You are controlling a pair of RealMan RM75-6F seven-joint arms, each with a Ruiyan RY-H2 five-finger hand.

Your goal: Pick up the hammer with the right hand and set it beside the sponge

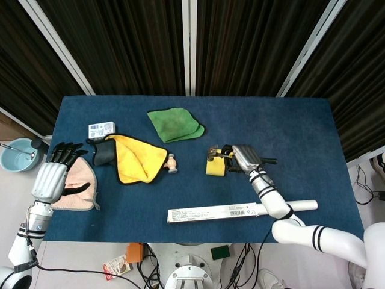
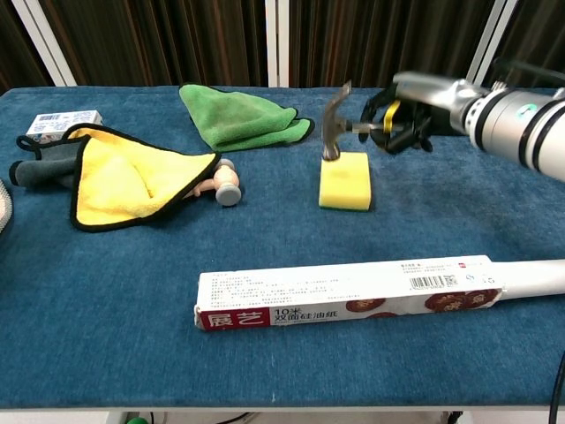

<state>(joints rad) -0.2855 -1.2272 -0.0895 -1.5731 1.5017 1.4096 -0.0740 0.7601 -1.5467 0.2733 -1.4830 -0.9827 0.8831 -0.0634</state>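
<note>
1. Fingers of the right hand are curled tight round the handle of the hammer, gripping it clear of the table; a yellow band shows between them in the chest view.

2. Hammer: its long axis runs roughly level and left to right, handle in the hand at the right, metal head at the left end pointing down. In the head view the head hangs over the far left part of the sponge. Whether it touches the sponge I cannot tell; in the chest view it looks just above or at the far edge.

3. Sponge: a yellow block lying flat, directly under the hammer head, so the hammer is above it, not yet beside it. Judged from this, the set-down calls for a sideways shift onto bare cloth just off the sponge, then lowering.

4. Left hand: at the far left table edge over a pink cloth, fingers extended and holding nothing, well apart from the sponge. The right hand is by far the nearer.

5. Other things: a long box lies near the front edge, a yellow cloth and green cloth to the left.
</note>
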